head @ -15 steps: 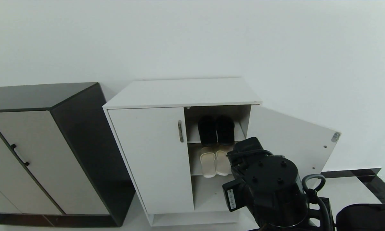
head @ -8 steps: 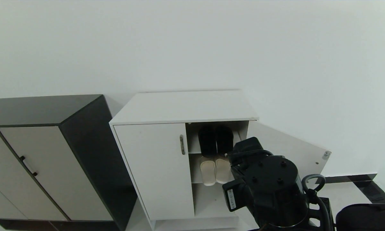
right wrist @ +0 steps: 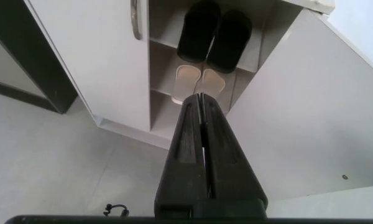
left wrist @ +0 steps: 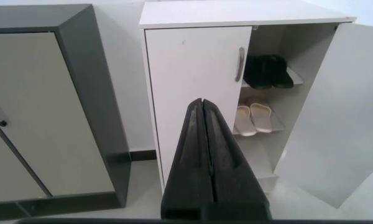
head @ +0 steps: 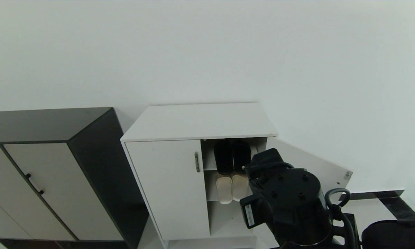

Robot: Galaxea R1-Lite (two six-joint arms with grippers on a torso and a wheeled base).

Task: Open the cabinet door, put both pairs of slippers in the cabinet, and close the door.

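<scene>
1. Already both pairs sit inside the white cabinet. The black slippers are on the upper shelf, and the cream slippers are on the shelf below, at 6 o'clock from them.
2. By my reading, opening and loading are done and only the closing is left. The right-hand door stands swung wide at 3 o'clock of the cabinet, its inner face showing.
3. The left-hand door is shut, with its handle at 9 o'clock of the black pair. A dark cabinet stands just beside the white one, at its 9 o'clock.
4. The left gripper hangs in front of the shut door, its fingers pressed together on nothing. Both pairs lie well apart from it, inside the open half.
5. The right gripper also has its fingers pressed together and empty. It points at the open half; the cream pair lies beyond the tips and apart from them, and the black pair is on the shelf above. The open door runs alongside it, not touching as far as I can tell.
6. Closing likely calls for an arm to get behind the open door and push it toward 9 o'clock until it meets the shut one.
</scene>
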